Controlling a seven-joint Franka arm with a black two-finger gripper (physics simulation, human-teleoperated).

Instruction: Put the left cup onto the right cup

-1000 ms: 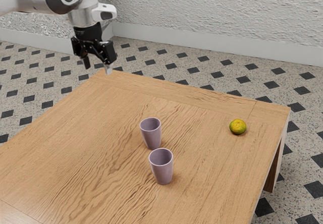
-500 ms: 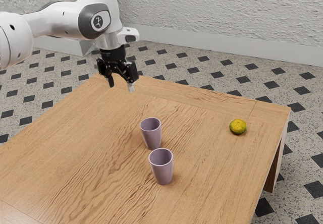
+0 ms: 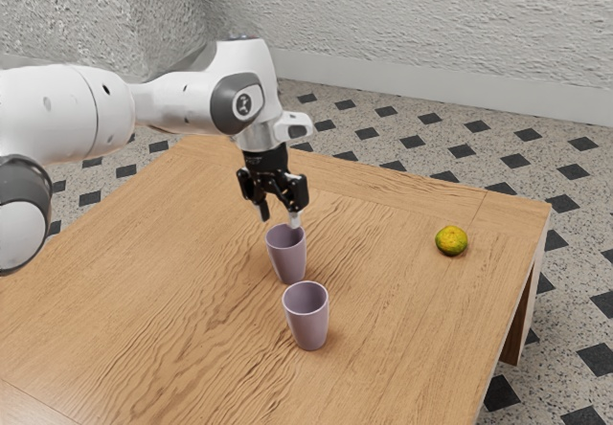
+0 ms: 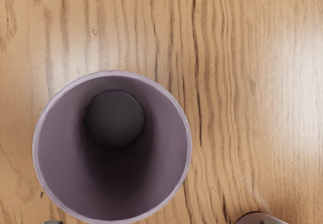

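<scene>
Your hand (image 3: 280,218) is hovering right over the far cup (image 3: 286,255), fingers pointing down and spread apart. It's released and gripping nothing, with the tips sitting just above the rim, and I'm not seeing them touching it. The far cup is standing upright, mouth up, around the middle of the wooden counter (image 3: 144,291). In the wrist view you're looking straight down into that far cup (image 4: 112,146): a round lilac rim, a dark bottom, wood grain showing all round it.

The near cup (image 3: 306,315) is standing upright too, just in front of the far one and a touch toward the exterior view's right. The two are sitting close together but apart, with a strip of wood showing between them. A sliver of the near cup (image 4: 257,218) is peeking in at the edge of the wrist view.

A small yellow-green fruit (image 3: 451,241) is lying well off to the exterior view's right, near the counter's edge. Your arm (image 3: 115,109) is reaching in from the exterior view's left, crossing over the counter's far side.
</scene>
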